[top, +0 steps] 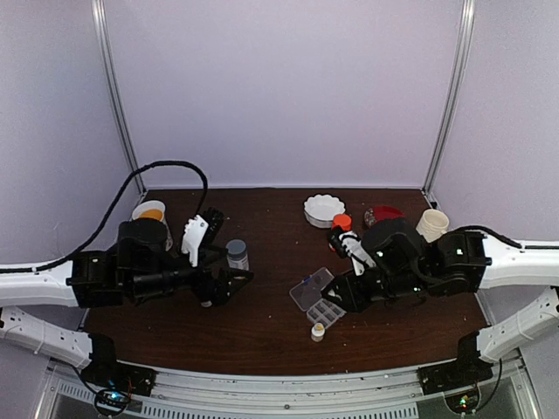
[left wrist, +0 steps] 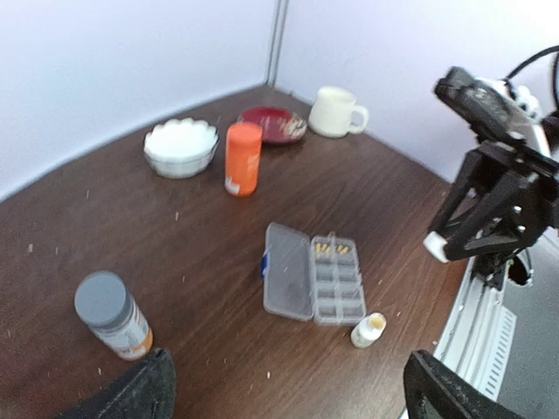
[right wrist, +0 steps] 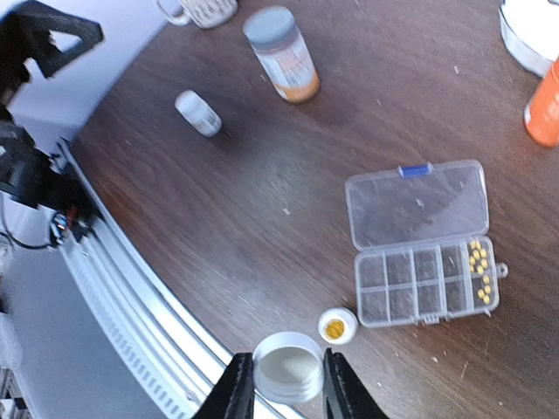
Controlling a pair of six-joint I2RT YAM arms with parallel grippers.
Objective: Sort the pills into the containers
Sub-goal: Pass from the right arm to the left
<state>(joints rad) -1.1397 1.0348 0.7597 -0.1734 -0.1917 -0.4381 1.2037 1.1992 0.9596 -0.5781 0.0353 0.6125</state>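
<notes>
Right pincer [right wrist: 286, 365] clamps a white cap [right wrist: 286, 377] near the pill box [right wrist: 424, 244], small open bottle [right wrist: 336, 325] just beside that box; left pincer [left wrist: 288, 375] wide.

The table [left wrist: 210, 227] is dark brown, with a fine wood grain and pale specks. The pill box [right wrist: 417, 206] is clear, its latch [right wrist: 416, 169] blue, and the pills [right wrist: 479, 262] are yellow. Beside the orange bottle [left wrist: 243, 157], the scalloped bowl [left wrist: 180, 147] is white, the plate [left wrist: 272, 124] dark red and the mug [left wrist: 334, 111] cream. The grey-capped bottle [left wrist: 112, 314] has an orange-and-white label. The right gripper [right wrist: 288, 371] is black and its cap [right wrist: 286, 365] white.
</notes>
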